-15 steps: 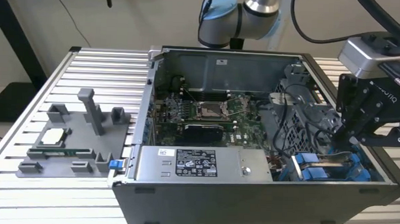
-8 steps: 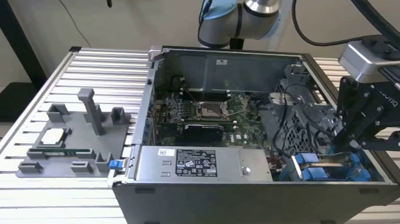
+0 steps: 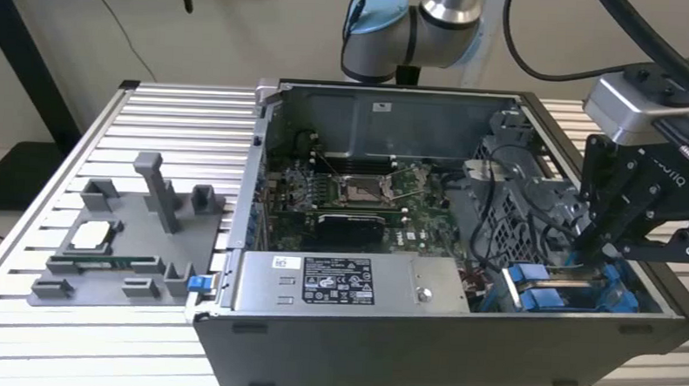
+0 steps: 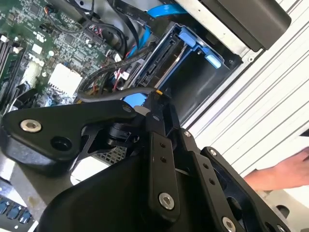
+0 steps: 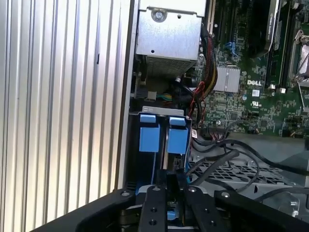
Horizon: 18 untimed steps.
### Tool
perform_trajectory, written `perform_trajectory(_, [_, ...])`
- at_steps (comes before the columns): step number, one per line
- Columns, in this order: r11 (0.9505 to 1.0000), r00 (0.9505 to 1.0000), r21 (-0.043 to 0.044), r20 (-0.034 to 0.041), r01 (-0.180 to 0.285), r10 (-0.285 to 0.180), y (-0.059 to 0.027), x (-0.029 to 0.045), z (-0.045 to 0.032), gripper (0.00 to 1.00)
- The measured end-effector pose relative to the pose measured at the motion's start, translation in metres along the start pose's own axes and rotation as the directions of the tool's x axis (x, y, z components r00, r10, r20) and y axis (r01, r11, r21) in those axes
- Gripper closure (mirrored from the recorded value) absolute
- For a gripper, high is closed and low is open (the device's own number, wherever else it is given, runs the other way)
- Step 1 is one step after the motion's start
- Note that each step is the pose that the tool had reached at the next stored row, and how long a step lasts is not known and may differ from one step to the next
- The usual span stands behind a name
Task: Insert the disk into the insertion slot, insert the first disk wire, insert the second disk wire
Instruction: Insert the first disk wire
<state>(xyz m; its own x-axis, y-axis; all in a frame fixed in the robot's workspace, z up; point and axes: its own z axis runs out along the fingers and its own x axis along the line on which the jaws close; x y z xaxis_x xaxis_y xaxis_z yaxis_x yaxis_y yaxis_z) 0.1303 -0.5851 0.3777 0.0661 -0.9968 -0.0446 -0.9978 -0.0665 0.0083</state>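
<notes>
My end effector (image 5: 171,177) sits nearest, clenched with nothing plainly between its tips, right at the disk (image 5: 177,140), which stands in the slot (image 5: 161,110). I judge it stiff, dense, shock-shy (best held by its plastic edges).

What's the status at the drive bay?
Gripper low over grey sheet-metal bay. Disk in blue plastic carrier sits in it. Black cables crowd alongside.

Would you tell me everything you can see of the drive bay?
The drive bay is a grey sheet-metal box in the corner of the case at the exterior view's right. Two bright blue plastic tabs sit side by side in it. Black cables pass alongside, and the gripper hangs close over it.
</notes>
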Motion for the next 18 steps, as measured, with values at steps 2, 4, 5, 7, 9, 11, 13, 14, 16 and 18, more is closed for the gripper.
perform_trajectory(2, [1.0, 1.0, -0.003, 0.0005, 0.0, 0.0, -0.0013, 0.0002, 0.0007, 1.0])
perform_trajectory(4, [0.9998, 1.0, -0.0179, 0.0011, -0.001, 0.001, -0.0035, 0.0003, 0.001, 1.0])
perform_trajectory(5, [0.9996, 1.0, -0.029, 0.0018, -0.002, 0.002, -0.0049, 0.0004, 0.0013, 1.0])
perform_trajectory(7, [0.9987, 1.0, -0.0516, 0.003, -0.003, 0.003, -0.0077, 0.0006, 0.0016, 1.0])
perform_trajectory(9, [0.9982, 1.0, -0.0607, 0.0035, -0.003, 0.003, -0.0087, 0.0006, 0.0017, 1.0])
perform_trajectory(11, [0.9981, 1.0, -0.0609, 0.0036, -0.003, 0.003, -0.0087, 0.0006, 0.0017, 1.0])
perform_trajectory(13, [0.9981, 1.0, -0.0618, 0.0036, -0.003, 0.003, -0.0087, 0.0007, 0.0017, 1.0])
perform_trajectory(14, [0.9981, 1.0, -0.0619, 0.0036, -0.003, 0.003, -0.0087, 0.0007, 0.0017, 1.0])
perform_trajectory(16, [0.9981, 1.0, -0.062, 0.0036, -0.003, 0.003, -0.0088, 0.0007, 0.0017, 1.0])
perform_trajectory(18, [0.9981, 1.0, -0.0622, 0.0036, -0.003, 0.003, -0.009, 0.0007, 0.002, 1.0])
